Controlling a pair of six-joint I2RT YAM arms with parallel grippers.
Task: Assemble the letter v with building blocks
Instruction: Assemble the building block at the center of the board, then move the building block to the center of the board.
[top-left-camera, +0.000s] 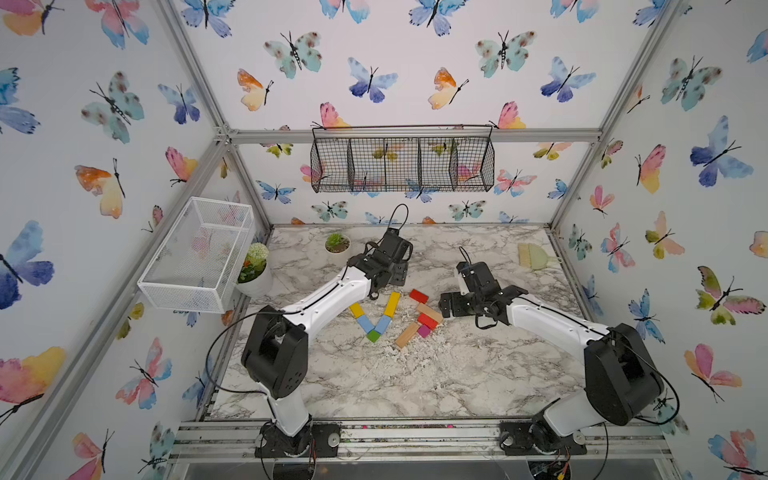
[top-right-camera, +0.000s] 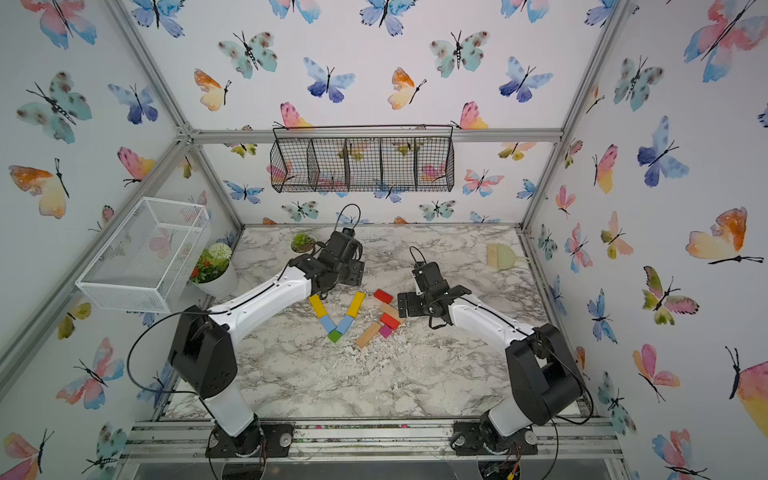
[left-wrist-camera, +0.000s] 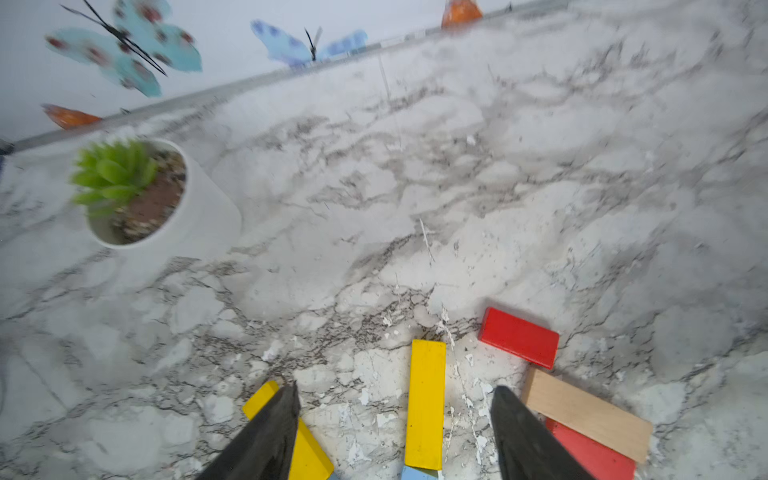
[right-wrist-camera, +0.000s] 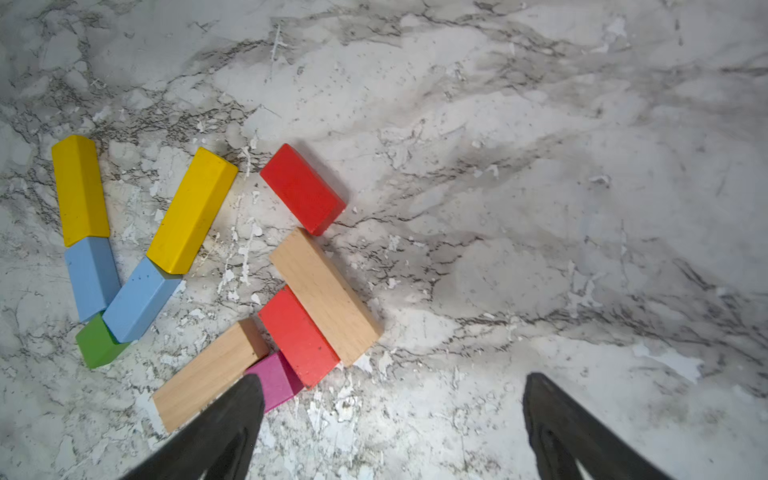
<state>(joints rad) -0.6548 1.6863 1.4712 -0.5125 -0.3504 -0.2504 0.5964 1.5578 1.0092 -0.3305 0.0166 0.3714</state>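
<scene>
A letter V lies flat near the middle of the white marble-patterned worktop (top-left-camera: 415, 382), its point toward the near edge where the arms are mounted. A green wooden cube (right-wrist-camera: 97, 345) forms the point. Two light-blue short wooden bars (right-wrist-camera: 137, 301) rise from it, and two yellow long wooden bars (right-wrist-camera: 191, 210) finish the strokes toward the far edge. Just beside it, on the right arm's side, we see the spares: two red short wooden bars (right-wrist-camera: 303, 189), two tan long wooden bars (right-wrist-camera: 326, 297) and a magenta wooden cube (right-wrist-camera: 276, 380), in a loose cluster.

The left end effector (left-wrist-camera: 395, 386) hovers over the V's open end, jaws parted, gripping nothing. The right end effector (right-wrist-camera: 395, 378) stands wide open and empty beside the spares.

We judge the blocks light, stiff and smooth-painted, so apt to slide if nudged. A hold across a bar's long sides at mid-length looks safest.

The right wrist view shows the V's joints close up, and they look snug; the top views are too small for that. The left wrist view shows the V's far ends and some of the spares, plus a small white pot with a green succulent (left-wrist-camera: 137, 195). Only the top views show both arms.
</scene>
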